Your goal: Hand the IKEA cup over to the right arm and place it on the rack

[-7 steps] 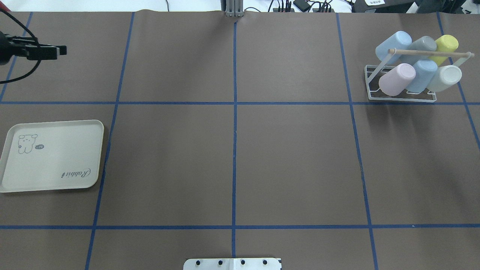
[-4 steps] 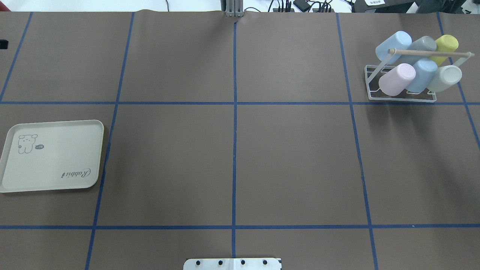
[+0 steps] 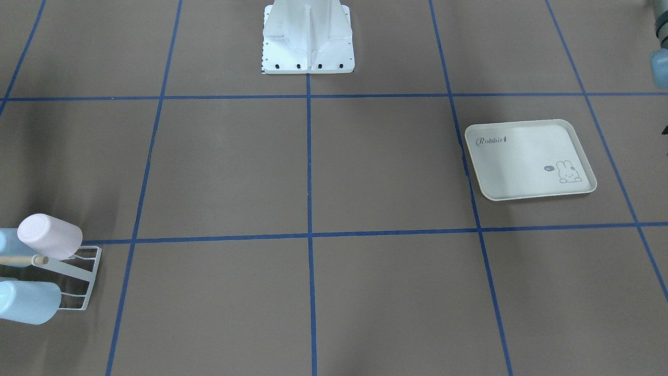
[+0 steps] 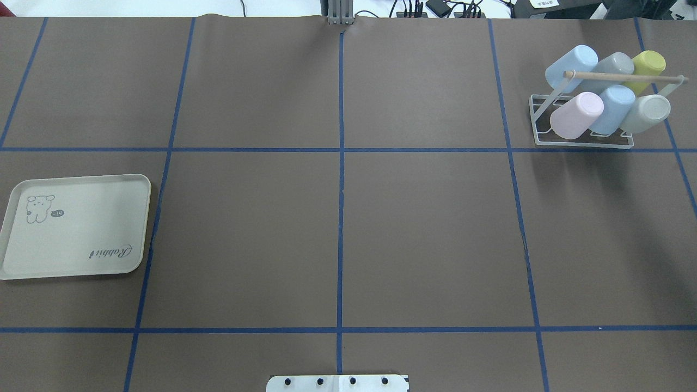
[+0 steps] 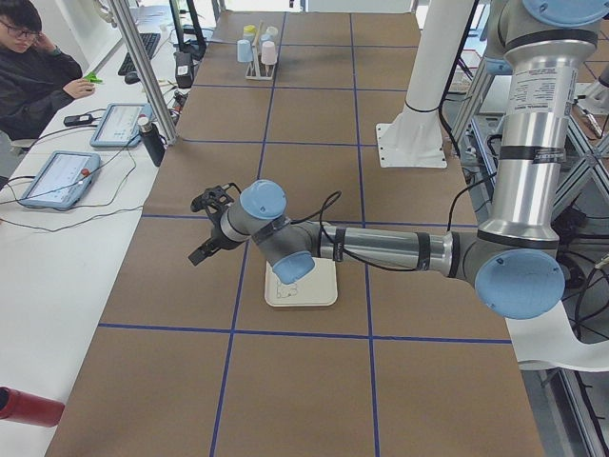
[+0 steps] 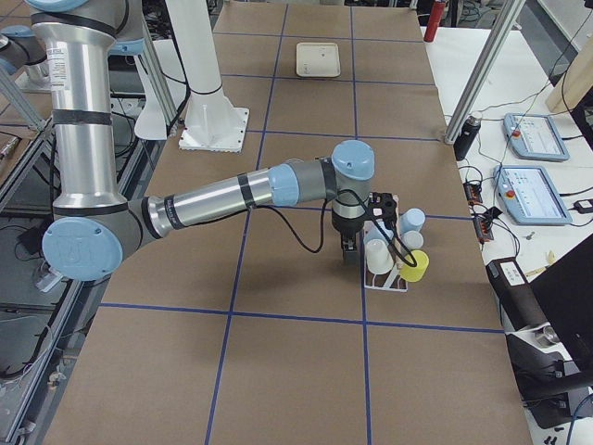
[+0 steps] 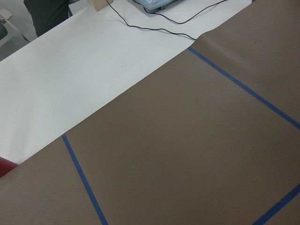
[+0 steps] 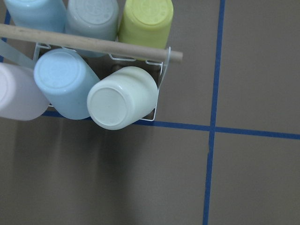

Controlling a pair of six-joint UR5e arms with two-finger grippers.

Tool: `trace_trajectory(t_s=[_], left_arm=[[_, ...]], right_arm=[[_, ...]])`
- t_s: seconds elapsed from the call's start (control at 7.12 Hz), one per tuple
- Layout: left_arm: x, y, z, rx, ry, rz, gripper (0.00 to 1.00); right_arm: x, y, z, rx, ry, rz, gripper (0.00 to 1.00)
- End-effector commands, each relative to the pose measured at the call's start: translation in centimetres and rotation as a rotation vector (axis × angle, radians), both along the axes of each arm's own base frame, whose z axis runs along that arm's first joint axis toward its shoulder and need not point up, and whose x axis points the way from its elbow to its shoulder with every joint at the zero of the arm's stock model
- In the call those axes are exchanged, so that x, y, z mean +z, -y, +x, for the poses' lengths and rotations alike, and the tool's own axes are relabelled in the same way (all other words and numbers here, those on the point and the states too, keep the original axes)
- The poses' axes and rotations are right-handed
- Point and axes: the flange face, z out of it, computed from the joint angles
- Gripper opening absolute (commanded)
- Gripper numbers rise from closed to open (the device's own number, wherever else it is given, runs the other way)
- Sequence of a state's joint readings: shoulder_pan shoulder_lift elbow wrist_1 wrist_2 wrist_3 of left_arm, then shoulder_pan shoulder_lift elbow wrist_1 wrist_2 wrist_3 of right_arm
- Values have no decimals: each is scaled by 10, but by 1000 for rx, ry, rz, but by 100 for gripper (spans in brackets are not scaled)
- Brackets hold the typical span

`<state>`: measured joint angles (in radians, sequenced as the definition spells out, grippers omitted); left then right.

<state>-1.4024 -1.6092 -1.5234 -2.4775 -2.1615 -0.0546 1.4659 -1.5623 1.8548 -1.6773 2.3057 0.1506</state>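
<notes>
Cups point(image 4: 612, 109) fill the rack point(image 4: 585, 145) at two o'clock; I would lift the right gripper point(image 6: 349, 250), open, clear of the dowel point(image 4: 626, 77).

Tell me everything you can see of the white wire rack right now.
The rack is a small white wire frame: a flat rectangular base and slanted end struts carrying a light wooden dowel across the top. It stands upright on the brown paper table, far right in the overhead view, its near edge beside a blue tape line. Six tilted, bottom-up cups fill it: pink cup, two light blue cups, grey cup, yellow-green cup, off-white cup.
</notes>
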Motion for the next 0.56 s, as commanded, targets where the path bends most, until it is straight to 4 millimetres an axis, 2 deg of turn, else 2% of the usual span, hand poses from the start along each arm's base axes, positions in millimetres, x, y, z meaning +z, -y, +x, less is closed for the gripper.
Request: trace_trajectory(t_s=[0.0, 0.14, 0.42], left_arm=[[25, -2, -3, 3, 35, -171, 100], [11, -1, -10, 34, 83, -196, 100], [15, -7, -44, 82, 167, -285, 100]], right_arm=[[18, -13, 9, 14, 11, -36, 100], [20, -14, 13, 21, 12, -45, 100], [27, -19, 14, 23, 12, -61, 100]])
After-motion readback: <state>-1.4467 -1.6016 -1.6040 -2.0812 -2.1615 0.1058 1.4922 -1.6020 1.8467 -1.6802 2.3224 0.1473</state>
